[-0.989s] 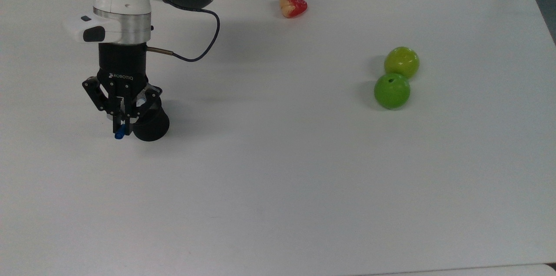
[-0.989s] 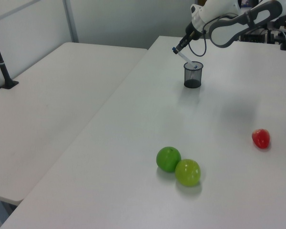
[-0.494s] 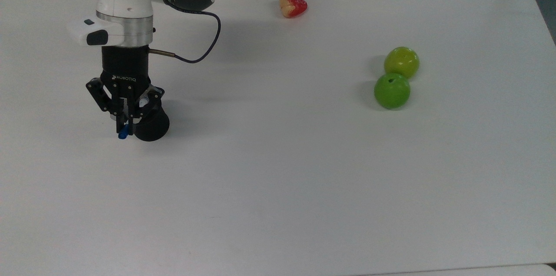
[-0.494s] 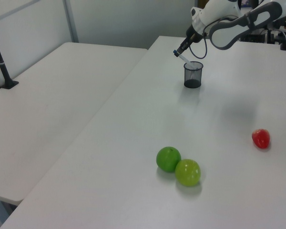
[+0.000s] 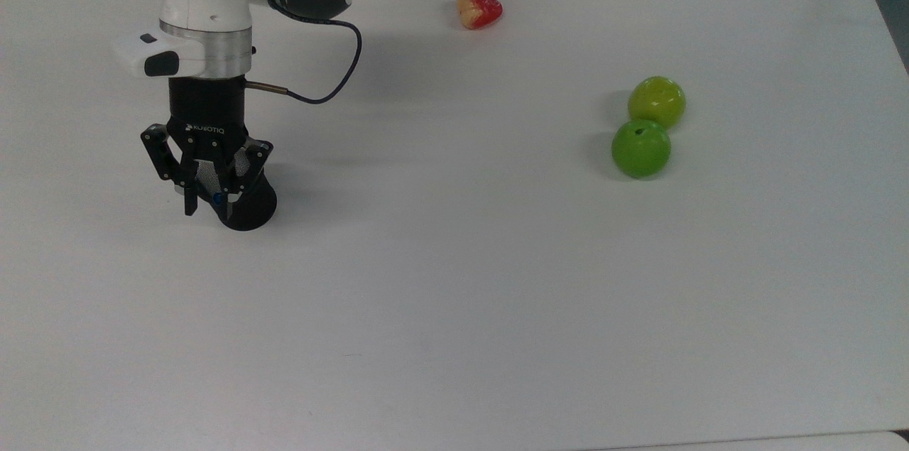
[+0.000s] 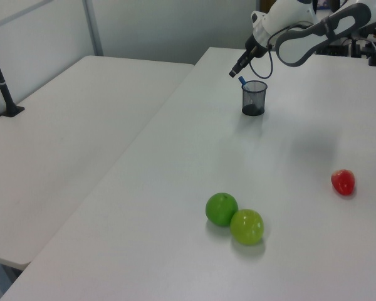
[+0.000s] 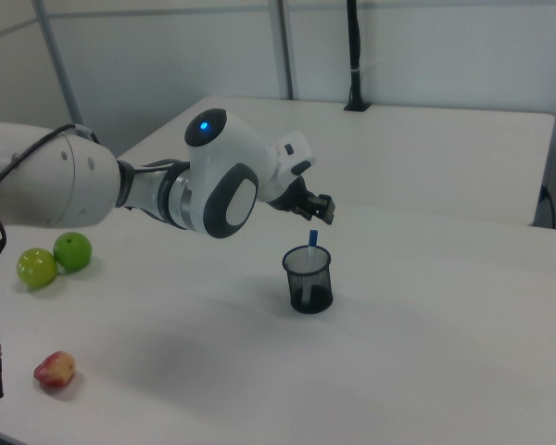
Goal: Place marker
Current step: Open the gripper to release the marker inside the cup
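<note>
- The white table (image 5: 497,280) carried everything, with most of its surface bare, which left the arm free room around the cup.
- The robot arm (image 7: 120,190) reached out over the table's corner region, its wrist tilted so that the tool end hung just above the cup's mouth; that pose suits a drop from above, in my judgement.
- The gripper (image 5: 206,202) hung over the cup's rim at the top view's left, its fingers spread apart and pinching nothing. White lettering on its black body read "ROBOTIQ", and a dark cable looped from its side back to the arm.
- The black mesh pen cup (image 7: 308,278) stood upright on the table, an open holder tall enough to keep a slim pen leaning inside.
- The two green apples (image 5: 645,128) lay touching each other, well apart from the cup, out of the arm's way.
- The red-and-yellow toy fruit (image 5: 479,8) lay alone near the table's far edge in the top view.
- The marker (image 7: 312,239) stood in the cup, leaning on the rim, its blue end poking above it just below the fingers; its print could not be read. The placing looked done.
</note>
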Controlling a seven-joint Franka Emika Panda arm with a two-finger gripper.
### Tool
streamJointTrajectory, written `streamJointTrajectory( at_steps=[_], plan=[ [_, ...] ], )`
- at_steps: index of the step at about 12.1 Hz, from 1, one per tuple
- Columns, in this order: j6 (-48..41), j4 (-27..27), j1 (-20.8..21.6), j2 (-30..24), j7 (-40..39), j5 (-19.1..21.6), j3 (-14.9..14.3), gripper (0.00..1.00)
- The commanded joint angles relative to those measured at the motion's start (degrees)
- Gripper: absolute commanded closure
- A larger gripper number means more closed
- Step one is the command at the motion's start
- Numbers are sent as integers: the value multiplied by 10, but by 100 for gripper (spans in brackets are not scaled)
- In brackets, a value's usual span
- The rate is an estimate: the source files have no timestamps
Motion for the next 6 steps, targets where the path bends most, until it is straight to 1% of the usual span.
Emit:
streamJointTrajectory(
  at_steps=[1, 6],
  plan=[
    [11, -22, 1, -15, -4, -5, -3, 0],
    [10, -18, 5, -15, -4, -5, -4, 0]
  ],
)
